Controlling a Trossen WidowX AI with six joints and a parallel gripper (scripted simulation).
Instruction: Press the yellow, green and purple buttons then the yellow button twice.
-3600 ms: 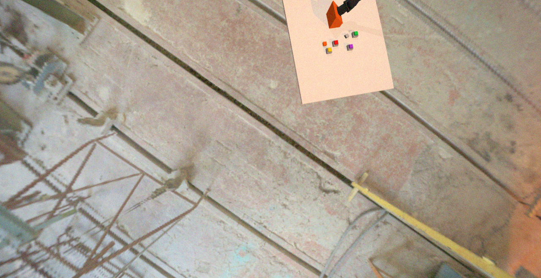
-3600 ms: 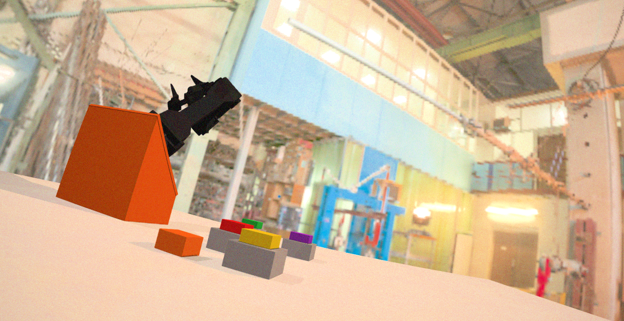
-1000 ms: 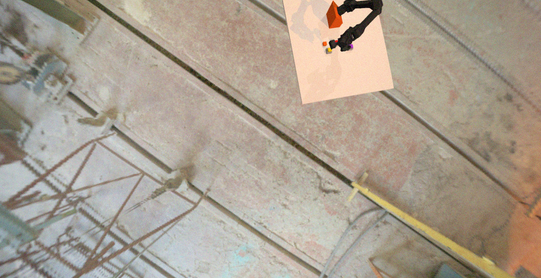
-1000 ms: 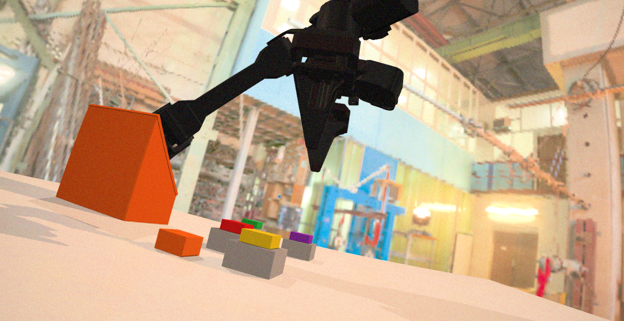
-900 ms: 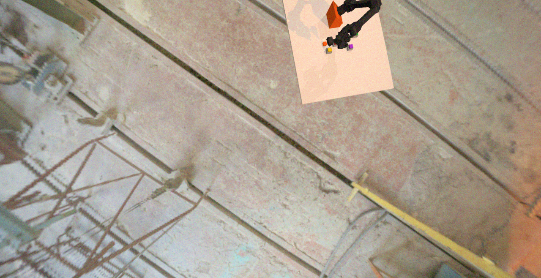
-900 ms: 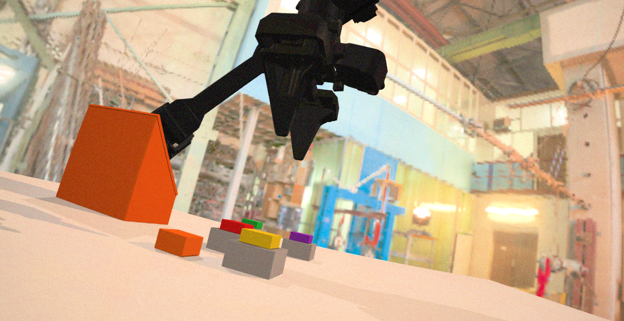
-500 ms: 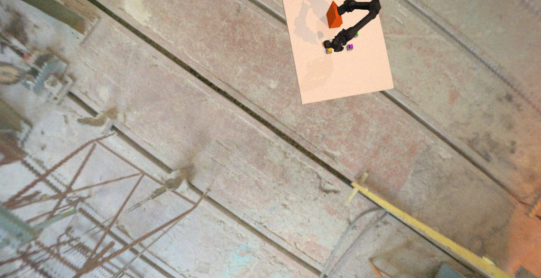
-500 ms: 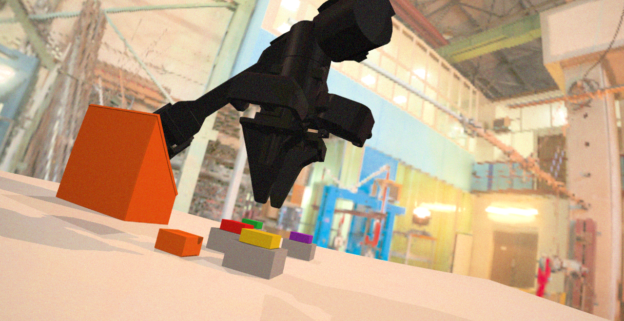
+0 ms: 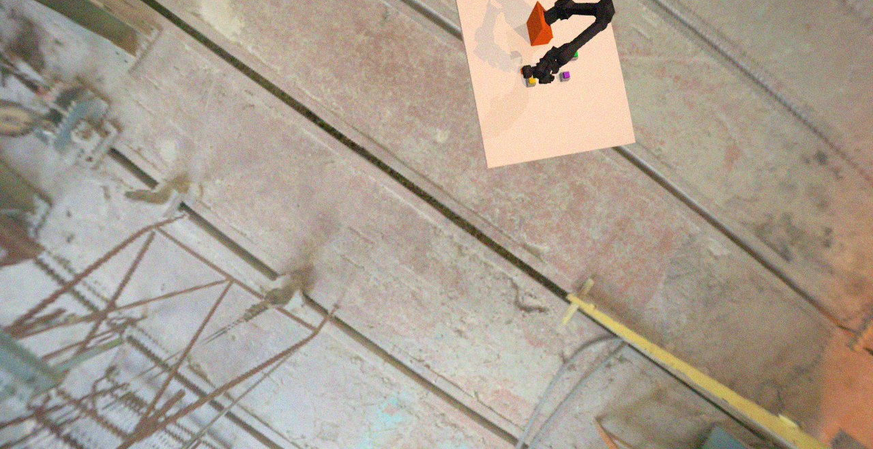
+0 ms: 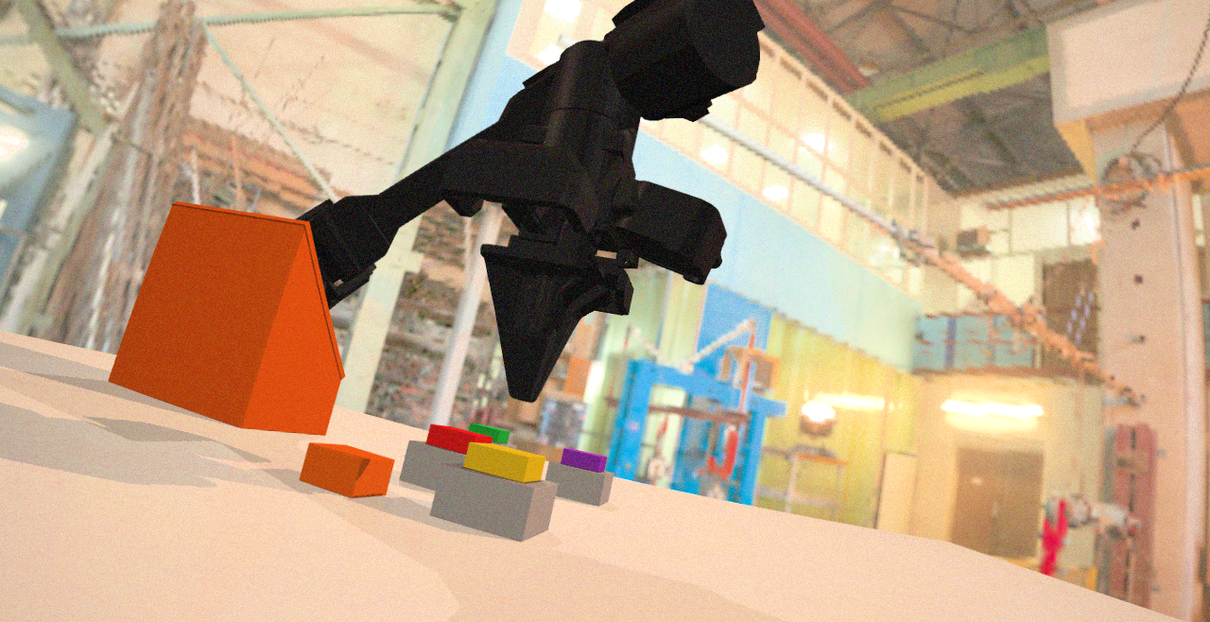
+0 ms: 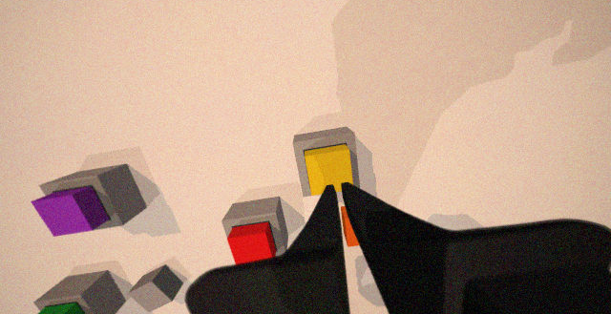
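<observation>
The yellow button (image 11: 328,167) (image 10: 505,459) (image 9: 531,80) sits on a grey base near the front of the button group. My gripper (image 11: 337,190) (image 10: 526,389) (image 9: 526,71) is shut and empty. It hangs a little above the yellow button, with its tips pointing down at it. The purple button (image 11: 67,210) (image 10: 583,458) (image 9: 565,74) is to one side. The green button (image 11: 62,308) (image 10: 490,432) (image 9: 575,54) is farther back, partly hidden by the arm in the top view.
A red button (image 11: 251,241) (image 10: 457,437) stands beside the yellow one. A small orange block (image 10: 346,468) (image 11: 349,230) lies close by, and a small grey block (image 11: 158,285). A large orange wedge (image 10: 224,318) (image 9: 539,24) holds the arm's base on the pale mat (image 9: 549,122).
</observation>
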